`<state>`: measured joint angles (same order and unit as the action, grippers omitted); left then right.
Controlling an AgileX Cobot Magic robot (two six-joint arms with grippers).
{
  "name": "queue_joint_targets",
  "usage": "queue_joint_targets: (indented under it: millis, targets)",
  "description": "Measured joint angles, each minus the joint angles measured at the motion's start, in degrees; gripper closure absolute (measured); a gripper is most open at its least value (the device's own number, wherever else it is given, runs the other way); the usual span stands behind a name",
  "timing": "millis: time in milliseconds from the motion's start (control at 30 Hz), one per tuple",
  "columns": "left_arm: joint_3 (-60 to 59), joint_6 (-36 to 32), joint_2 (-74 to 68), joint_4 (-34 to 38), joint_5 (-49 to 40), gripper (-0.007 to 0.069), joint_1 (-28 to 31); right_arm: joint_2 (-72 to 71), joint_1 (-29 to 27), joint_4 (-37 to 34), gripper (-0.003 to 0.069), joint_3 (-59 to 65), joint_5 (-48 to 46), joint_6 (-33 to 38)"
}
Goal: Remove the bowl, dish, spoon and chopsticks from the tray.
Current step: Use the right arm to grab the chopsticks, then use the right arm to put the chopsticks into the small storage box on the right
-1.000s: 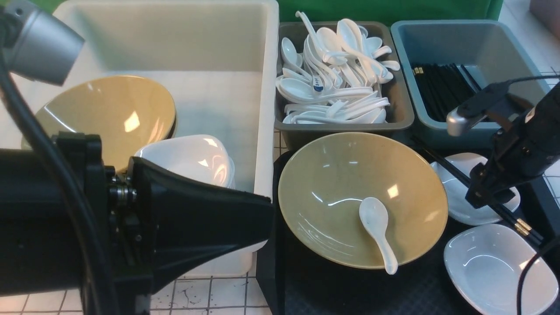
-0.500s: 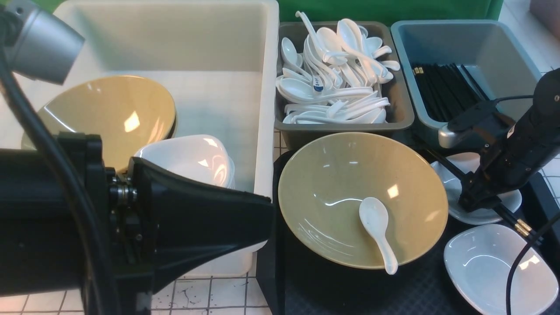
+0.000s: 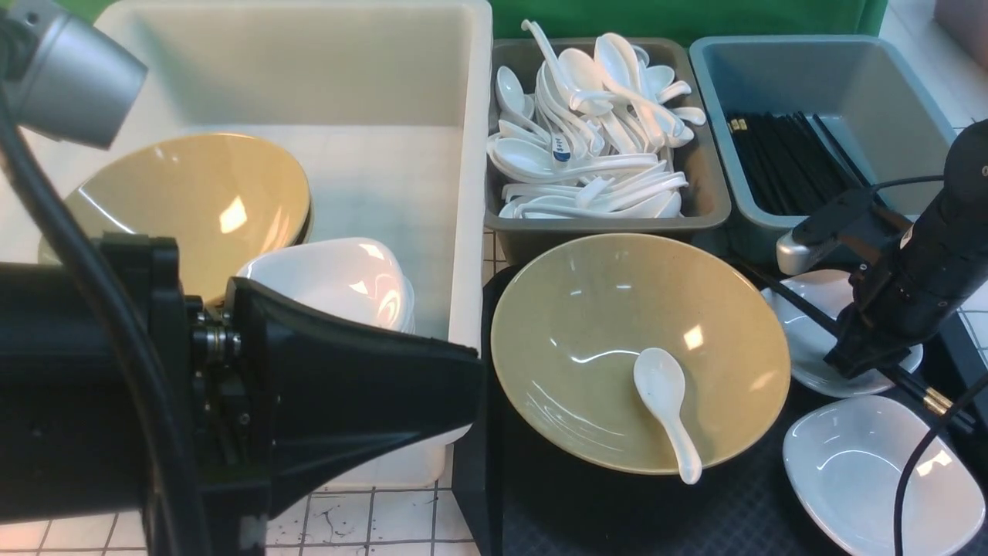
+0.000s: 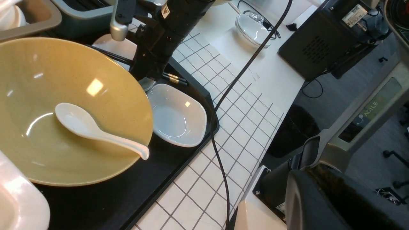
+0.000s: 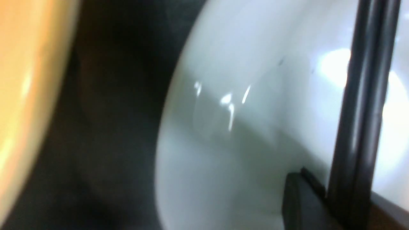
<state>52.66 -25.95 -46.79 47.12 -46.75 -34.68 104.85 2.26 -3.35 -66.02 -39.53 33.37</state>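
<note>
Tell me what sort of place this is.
Probably a robotics lab staged as a canteen dish-return station: a grey tub heaped with white spoons, a blue-grey tub of black chopsticks, and a gridded worktop beside what looks like computer equipment.

We see a glossy, smooth glaze on the olive-yellow bowl (image 3: 587, 332) and on the white spoon (image 3: 665, 405). The black tray (image 3: 617, 517) looks matt, with a fine diamond texture. The white dish (image 3: 872, 471) shines like glazed ceramic; the chopsticks (image 5: 362, 127) are smooth, dark, faintly sheeny.
</note>
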Motion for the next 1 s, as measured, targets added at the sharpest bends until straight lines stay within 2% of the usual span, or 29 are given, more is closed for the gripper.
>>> queue_joint_targets:
  millis: [200, 500, 600, 667, 767, 900, 1000]
  targets:
    - [0.0, 0.21, 0.0, 0.0, 0.21, 0.0625, 0.0, -5.34, 0.61, 0.15, 0.0559, 0.0, -6.78, 1.01]
    - [0.0, 0.15, 0.0, 0.17, 3.14, 0.0625, 0.0, -16.4, 0.71, 0.11, 0.0559, 0.0, -19.97, -1.15]
    - [0.0, -1.19, 0.0, 0.37, 4.62, 0.0625, 0.0, -21.89, 0.71, -2.66, 0.0559, 0.0, -23.39, -1.96]
    - [0.0, -2.81, 0.0, 0.47, 6.15, 0.0625, 0.0, -24.75, 0.71, -5.24, 0.0559, -0.28, -23.07, -2.86]
    - [0.0, -7.47, -0.13, 0.99, 11.7, 0.0625, 0.0, -27.28, 0.66, -7.66, 0.0559, -3.64, -18.77, -9.05]
    - [0.0, -11.66, -0.12, 3.07, 19.61, 0.0625, 0.0, -23.69, 0.54, -8.23, 0.0559, -10.62, -14.26, -13.66]
    - [0.0, -14.86, -0.12, 7.3, 26.35, 0.0625, 0.0, -15.79, 0.54, -8.5, 0.0559, -19.61, -11.02, -16.36]
